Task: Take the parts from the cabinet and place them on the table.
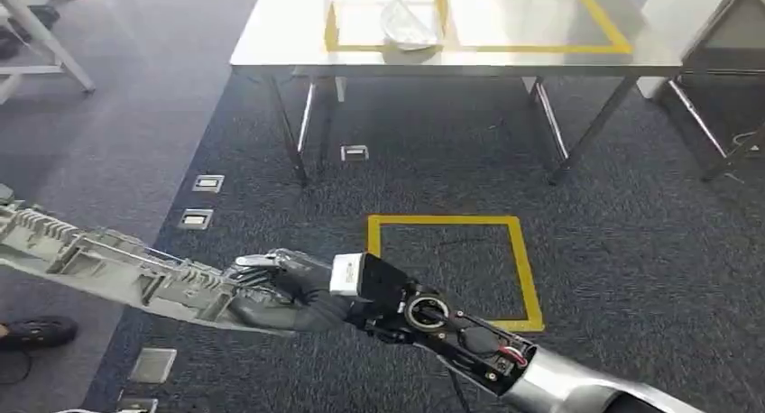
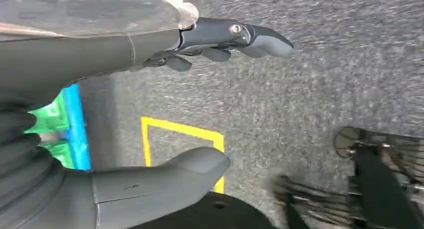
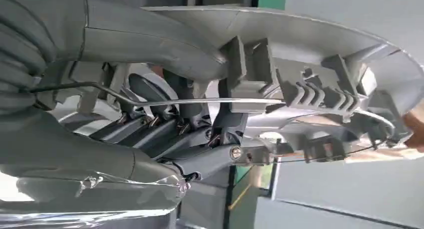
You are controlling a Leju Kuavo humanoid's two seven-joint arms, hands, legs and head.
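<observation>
Nearest us, our right hand (image 1: 298, 291) gripped the near end of a long grey ribbed plastic part (image 1: 108, 264), fingers (image 3: 165, 131) curled into its ribbing, holding it level above the dark carpet (image 1: 631, 233). Our left hand (image 2: 150, 109) held nothing, its thumb and fingers apart. Beyond lay a yellow taped square (image 1: 456, 269) on the floor. Farthest stood the table (image 1: 289, 34), where another pale part (image 1: 408, 23) rested inside yellow tape.
</observation>
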